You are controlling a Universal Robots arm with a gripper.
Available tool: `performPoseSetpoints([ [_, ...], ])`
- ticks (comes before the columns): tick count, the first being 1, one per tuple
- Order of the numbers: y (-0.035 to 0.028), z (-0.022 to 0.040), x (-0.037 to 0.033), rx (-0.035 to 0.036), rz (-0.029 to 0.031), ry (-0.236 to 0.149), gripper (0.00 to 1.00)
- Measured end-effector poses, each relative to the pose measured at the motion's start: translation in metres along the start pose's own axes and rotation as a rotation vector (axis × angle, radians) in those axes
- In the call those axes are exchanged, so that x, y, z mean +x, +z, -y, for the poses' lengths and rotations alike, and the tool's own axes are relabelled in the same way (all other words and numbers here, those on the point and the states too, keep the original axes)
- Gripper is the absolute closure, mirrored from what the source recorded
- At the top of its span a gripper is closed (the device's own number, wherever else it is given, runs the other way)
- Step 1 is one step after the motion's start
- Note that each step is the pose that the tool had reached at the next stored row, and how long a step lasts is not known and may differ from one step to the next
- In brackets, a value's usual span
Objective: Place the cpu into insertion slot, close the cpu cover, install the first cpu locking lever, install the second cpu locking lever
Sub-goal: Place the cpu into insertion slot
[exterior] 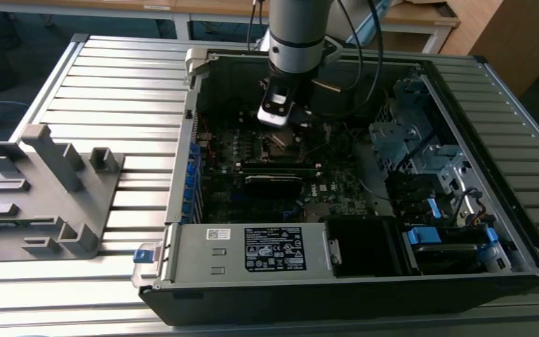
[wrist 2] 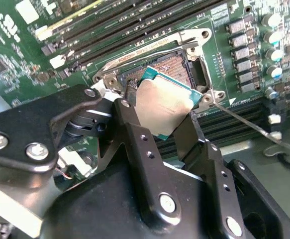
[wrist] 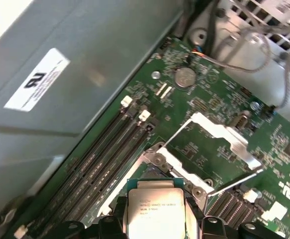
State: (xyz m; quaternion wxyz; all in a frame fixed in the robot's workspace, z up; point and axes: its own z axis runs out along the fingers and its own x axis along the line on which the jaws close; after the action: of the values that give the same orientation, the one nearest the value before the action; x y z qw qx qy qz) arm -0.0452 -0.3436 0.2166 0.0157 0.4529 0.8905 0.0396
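**CPU held tilted over the open socket**

The end effector (wrist 2: 163,110) has its two black fingers (wrist 2: 135,144) closed against opposite edges of the cpu (wrist 2: 167,102). The chip hangs tilted just above the insertion slot (wrist 2: 180,67), whose gold contact field is partly bare beyond it; it is not seated. In the first wrist view the cpu (wrist: 155,211) shows its grey metal top. Just past it the cpu cover (wrist: 224,132) is swung open away from the socket, with green board visible through its window.

A thin wire locking lever (wrist 2: 249,127) juts out from one corner of the socket, free of any catch and near one finger. Rows of long memory slots (wrist: 110,149) run close along one side of the socket.

In the exterior view the arm reaches down into the open computer case (exterior: 494,91), with black cables (exterior: 363,63) looping beside it. The labelled power supply (exterior: 250,246) fills the near end. A grey moulded fixture (exterior: 45,189) sits on the slatted counter (exterior: 120,77), at the exterior view's left.
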Motion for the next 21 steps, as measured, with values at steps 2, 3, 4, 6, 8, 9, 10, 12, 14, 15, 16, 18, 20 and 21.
performPoseSetpoints([
  [2, 0.0003, 0.0000, 0.0000, -0.0003, 0.0032, 0.038, 0.46],
  [3, 0.0004, 0.0000, 0.0000, -0.0004, 0.0047, 0.055, 0.46],
  [4, 0.0006, 0.0000, 0.0000, -0.0006, 0.0062, 0.073, 0.46],
  [6, 0.0007, 0.0001, 0.0000, -0.0009, 0.0093, 0.109, 0.46],
  [8, 0.0009, 0.0001, 0.0000, -0.0012, 0.0124, 0.146, 0.46],
  [9, 0.0010, 0.0001, 0.0000, -0.0013, 0.0139, 0.164, 0.46],
  [10, 0.0011, 0.0001, 0.0000, -0.0015, 0.0155, 0.182, 0.46],
  [12, 0.0014, 0.0001, 0.0000, -0.0018, 0.0185, 0.218, 0.46],
  [14, 0.0016, 0.0001, 0.0000, -0.0021, 0.0216, 0.255, 0.46],
  [15, 0.0018, 0.0001, 0.0000, -0.0023, 0.0231, 0.273, 0.46],
  [16, 0.0019, 0.0002, 0.0000, -0.0024, 0.0247, 0.291, 0.46],
  [18, 0.0022, 0.0002, 0.0000, -0.0026, 0.0277, 0.326, 0.46],
  [20, 0.0024, 0.0002, 0.0000, -0.0030, 0.0309, 0.364, 0.46],
  [21, 0.0025, 0.0002, 0.0000, -0.0030, 0.0325, 0.382, 0.46],
])
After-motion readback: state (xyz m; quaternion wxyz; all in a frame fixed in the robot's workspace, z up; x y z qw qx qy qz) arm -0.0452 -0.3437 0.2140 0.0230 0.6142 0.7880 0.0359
